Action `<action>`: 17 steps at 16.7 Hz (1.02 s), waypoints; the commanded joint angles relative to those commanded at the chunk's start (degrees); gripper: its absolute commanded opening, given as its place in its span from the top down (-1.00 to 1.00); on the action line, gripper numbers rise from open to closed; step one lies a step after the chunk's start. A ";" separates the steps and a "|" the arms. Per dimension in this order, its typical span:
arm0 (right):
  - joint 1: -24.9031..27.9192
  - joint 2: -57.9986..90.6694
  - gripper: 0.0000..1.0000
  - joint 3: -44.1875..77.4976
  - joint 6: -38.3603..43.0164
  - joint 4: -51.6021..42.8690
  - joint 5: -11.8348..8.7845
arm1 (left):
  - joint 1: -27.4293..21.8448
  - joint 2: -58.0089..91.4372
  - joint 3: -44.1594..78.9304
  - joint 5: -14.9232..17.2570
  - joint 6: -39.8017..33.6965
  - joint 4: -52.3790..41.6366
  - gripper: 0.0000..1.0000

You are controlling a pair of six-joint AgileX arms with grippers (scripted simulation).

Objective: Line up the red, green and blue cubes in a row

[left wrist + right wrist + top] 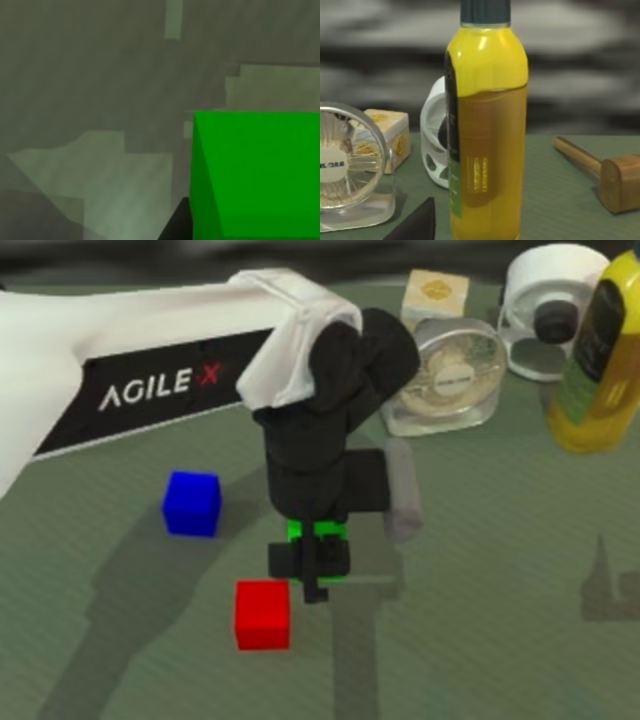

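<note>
Starting at the left of the counter [520, 640], the blue cube [192, 503] sits alone, square-on, well clear of everything. Just right of it and nearer the front edge comes the red cube [262, 615], also flat on the surface and untouched. Then the action: the left tool [312, 562] hangs straight down over the middle, clenched on the green cube [316, 532], which peeks out bright between the dark fingers. The left wrist view confirms it, green filling the corner with a black finger [175, 222] hard against its side.

Here's the relation that matters: the red cube lies down and to the left of the held green one, close, nearly corner to corner but not quite touching from above. Blue is farther off, up and to the left. A cube has no long axis to speak of, so what counts is face alignment, and green's edges look roughly parallel to red's. Whether green is resting on the counter or held just off it, I cannot tell.

My read: the row will form off red, with green beside it and blue still to fetch. The left arm is plainly the nearer one.

Far right, the right tool is out of sight; its wrist camera faces a yellow oil bottle [487, 130].
</note>
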 joint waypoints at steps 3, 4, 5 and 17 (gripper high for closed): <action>0.00 0.00 -1.00 0.00 0.00 0.00 0.00 | -3.28 -0.62 -0.17 -0.01 -2.55 -0.19 1.00; 0.00 0.00 -1.00 0.00 0.00 0.00 0.00 | -3.29 -0.62 -0.17 -0.01 -2.56 -0.19 1.00; 0.00 0.00 -1.00 0.00 0.00 0.00 0.00 | -3.29 -0.62 -0.17 -0.01 -2.56 -0.19 1.00; 0.00 0.00 -1.00 0.00 0.00 0.00 0.00 | -3.62 4.93 -8.43 0.03 -2.81 13.64 1.00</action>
